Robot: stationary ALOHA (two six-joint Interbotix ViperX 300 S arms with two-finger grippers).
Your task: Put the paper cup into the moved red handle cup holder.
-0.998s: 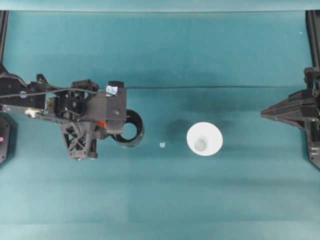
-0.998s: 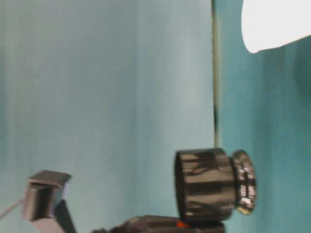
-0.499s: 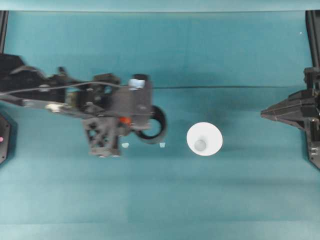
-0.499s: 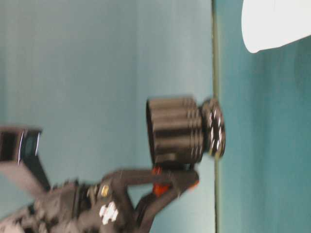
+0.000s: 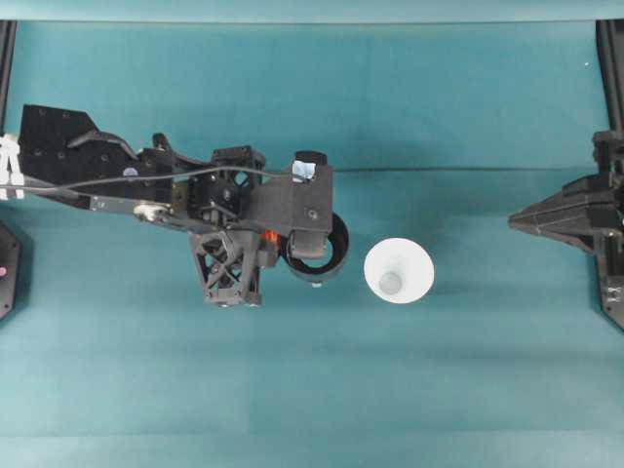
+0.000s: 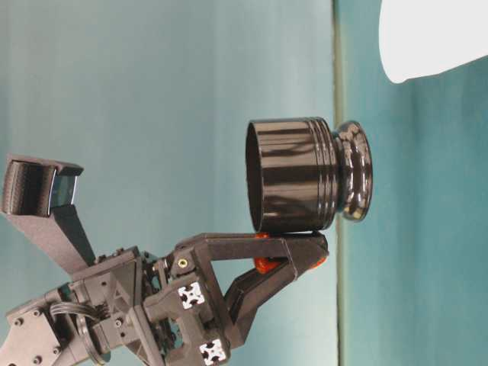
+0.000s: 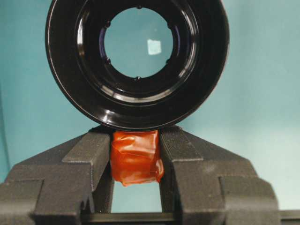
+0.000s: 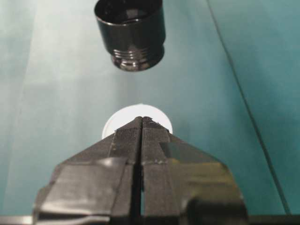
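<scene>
The red handle cup holder (image 5: 333, 255) is a glossy black ring with an orange-red tab. My left gripper (image 5: 276, 240) is shut on that tab and holds the holder upright in the air, just left of the paper cup (image 5: 399, 271). From the left wrist, the fingers (image 7: 93, 154) pinch the tab below the holder's wall (image 7: 70, 61), and the table shows through its open bottom. The white paper cup stands rim up, free of both grippers. My right gripper (image 5: 514, 222) rests shut and empty at the right edge, and its own camera looks over the cup (image 8: 112, 124) to the holder (image 8: 130, 33).
A tiny pale scrap (image 7: 154, 46) lies on the teal cloth under the holder. A seam (image 5: 439, 171) crosses the cloth behind the cup. Black frame posts (image 5: 610, 58) stand at the far corners. Open cloth lies in front of the cup and holder.
My left gripper has carried the holder rightward, from well left of the scrap to close beside the paper cup. The cup and the right arm have not moved.
</scene>
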